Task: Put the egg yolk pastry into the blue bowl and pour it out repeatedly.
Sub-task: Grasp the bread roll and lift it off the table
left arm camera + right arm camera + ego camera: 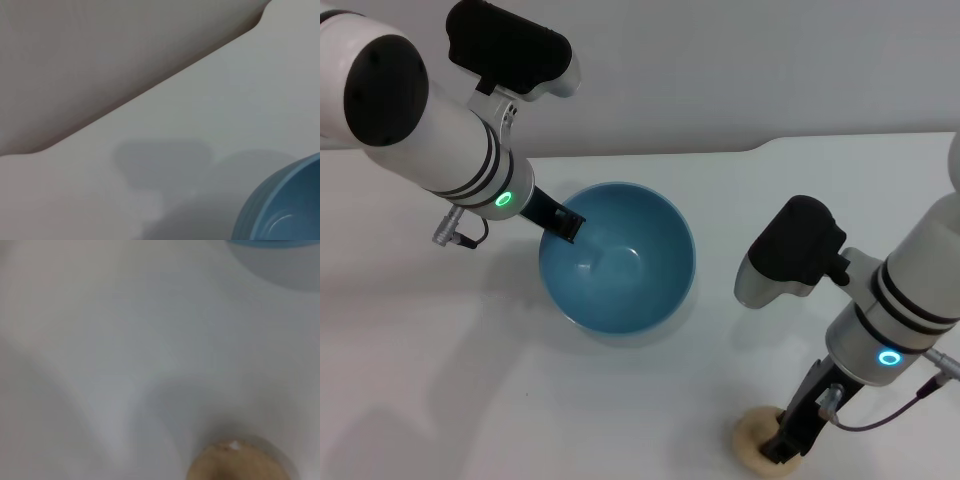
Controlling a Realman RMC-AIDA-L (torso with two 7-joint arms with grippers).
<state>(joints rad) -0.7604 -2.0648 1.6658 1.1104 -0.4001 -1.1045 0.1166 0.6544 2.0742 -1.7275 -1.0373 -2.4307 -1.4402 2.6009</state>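
Note:
The blue bowl (617, 258) stands upright and holds nothing, at the middle of the white table; a slice of its ribbed wall shows in the left wrist view (280, 210). My left gripper (561, 222) is shut and empty over the bowl's left rim, its dark fingertips just inside. The egg yolk pastry (752, 434) lies on the table at the front right, a pale tan ball. My right gripper (788, 440) is lowered onto the pastry's right side, partly covering it. In the right wrist view the pastry (240, 465) shows close up, resting on the table.
The white table (440, 380) ends in a back edge with a stepped notch at the right (770, 148); the same edge shows in the left wrist view (150, 90). The bowl's rim (272, 243) is just visible in the right wrist view.

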